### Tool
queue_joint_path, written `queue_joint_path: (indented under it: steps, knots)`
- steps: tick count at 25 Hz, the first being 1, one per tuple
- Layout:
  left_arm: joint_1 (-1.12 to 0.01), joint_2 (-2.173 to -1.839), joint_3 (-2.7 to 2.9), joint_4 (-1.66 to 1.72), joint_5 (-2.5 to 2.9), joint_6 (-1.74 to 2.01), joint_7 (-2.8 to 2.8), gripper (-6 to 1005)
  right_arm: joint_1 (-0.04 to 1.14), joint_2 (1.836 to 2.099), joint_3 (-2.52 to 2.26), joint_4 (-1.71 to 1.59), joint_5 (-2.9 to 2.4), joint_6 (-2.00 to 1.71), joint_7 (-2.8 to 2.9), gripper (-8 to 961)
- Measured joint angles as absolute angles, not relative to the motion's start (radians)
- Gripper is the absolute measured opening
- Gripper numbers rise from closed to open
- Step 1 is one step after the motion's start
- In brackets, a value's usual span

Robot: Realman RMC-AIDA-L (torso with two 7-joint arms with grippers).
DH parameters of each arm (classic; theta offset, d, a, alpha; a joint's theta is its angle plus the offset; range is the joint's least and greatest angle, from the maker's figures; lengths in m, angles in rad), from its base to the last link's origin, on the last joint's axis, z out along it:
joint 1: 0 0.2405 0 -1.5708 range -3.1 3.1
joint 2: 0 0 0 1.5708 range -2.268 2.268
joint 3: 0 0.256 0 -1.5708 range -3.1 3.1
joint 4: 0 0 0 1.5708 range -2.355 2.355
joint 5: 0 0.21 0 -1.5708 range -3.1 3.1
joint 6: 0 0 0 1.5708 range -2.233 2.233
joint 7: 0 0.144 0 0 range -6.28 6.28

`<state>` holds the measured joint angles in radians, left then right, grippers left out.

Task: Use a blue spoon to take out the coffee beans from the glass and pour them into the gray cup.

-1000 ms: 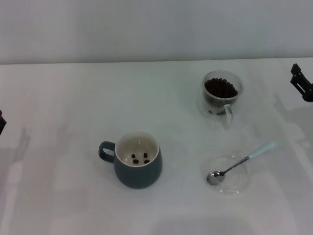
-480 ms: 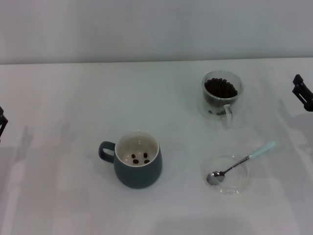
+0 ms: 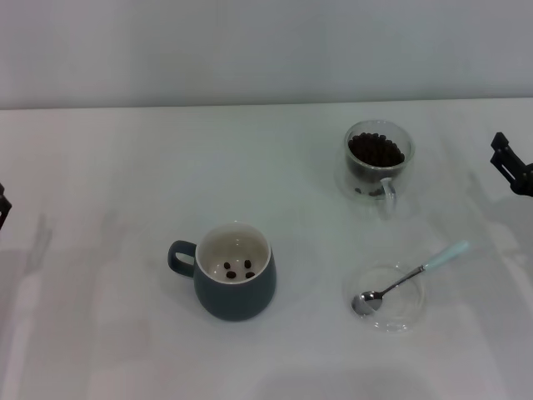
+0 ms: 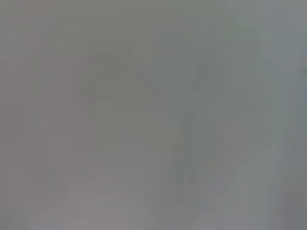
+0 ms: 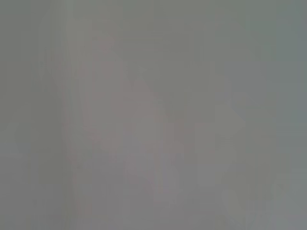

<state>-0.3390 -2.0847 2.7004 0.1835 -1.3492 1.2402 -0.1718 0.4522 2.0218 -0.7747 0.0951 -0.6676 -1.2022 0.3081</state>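
At the far left edge of the counter (image 3: 100, 167) only a dark sliver of the left tool (image 3: 2, 207) pokes into the head view, well apart from everything; whether it is spread or pressed together I cannot tell; both wrist views show nothing but a blank grey surface

Moving right, the gray cup (image 3: 234, 282) stands upright on the white counter at left of centre, its loop handle pointing toward the robot's left; its cream inside holds four coffee beans (image 3: 239, 269) lying on the bottom

Further right and farther back, the glass (image 3: 379, 161) stands upright with its clear handle turned toward the near side; it carries a dark heap of beans up near the rim; it sits well apart from the gray cup

Nearer than the glass, a flat clear saucer (image 3: 388, 297) lies on the counter; the blue spoon (image 3: 407, 278) rests across it, metal bowl down in the saucer, pale handle slanting up and away over the rim toward the right; nothing grips it

At the right edge, level with the glass, the right tool (image 3: 510, 165) hangs dark and partly cut off; it holds nothing, and its fingers I cannot tell as spread or together
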Motion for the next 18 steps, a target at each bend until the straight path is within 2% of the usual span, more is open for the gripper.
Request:
queue_joint_path:
  steps: [18]
  knots:
    - [-0.316,-2.088,2.707,0.19,-1.349,1.265,-0.173,864,0.433,2.02,-0.775,0.104,-0.667,-1.267,0.307,850]
